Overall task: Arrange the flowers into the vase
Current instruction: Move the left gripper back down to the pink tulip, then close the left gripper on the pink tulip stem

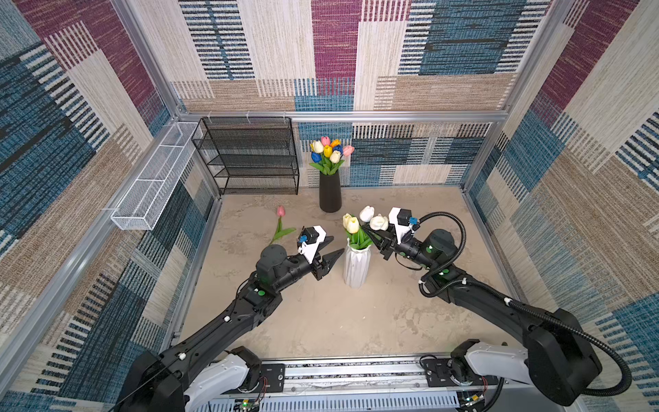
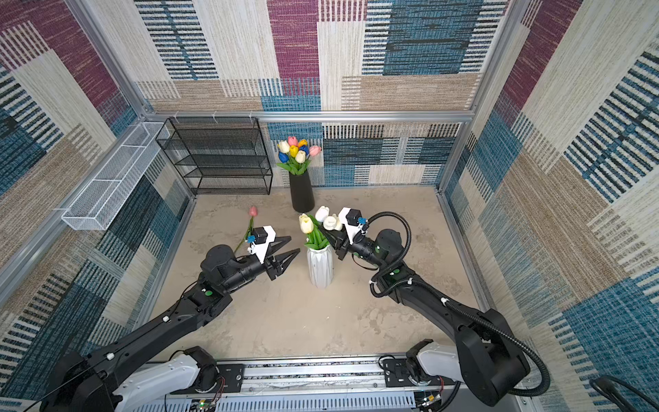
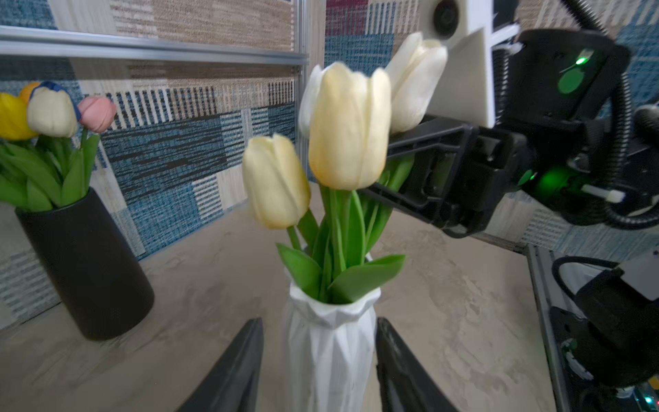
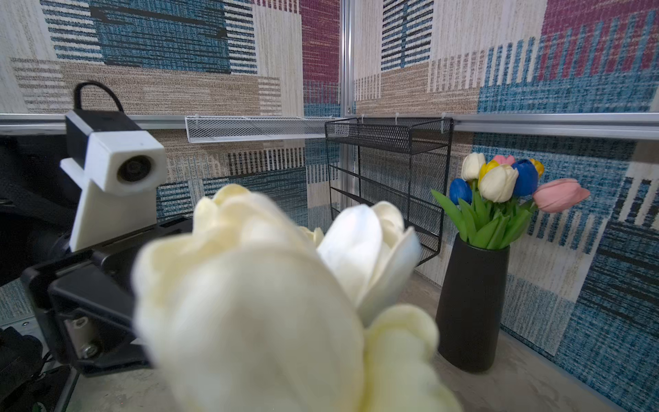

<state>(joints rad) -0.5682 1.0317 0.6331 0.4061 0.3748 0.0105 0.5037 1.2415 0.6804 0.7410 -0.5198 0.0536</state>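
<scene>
Only the top views show me one pink tulip (image 1: 281,211) lying flat on the table (image 1: 321,321), just past my left arm (image 1: 214,331). Both arms reach forward and bend in toward the white vase (image 1: 355,265). Cream tulips (image 1: 351,224) stand in it. My left gripper (image 1: 338,244) is open, pointing at the vase from just beside it. My right gripper (image 1: 369,232) pinches the white tulips (image 1: 378,223) by their stems.

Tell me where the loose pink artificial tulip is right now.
In both top views the pink tulip lies flat on the tabletop, left of the tall black vase and just beyond the left gripper.
</scene>
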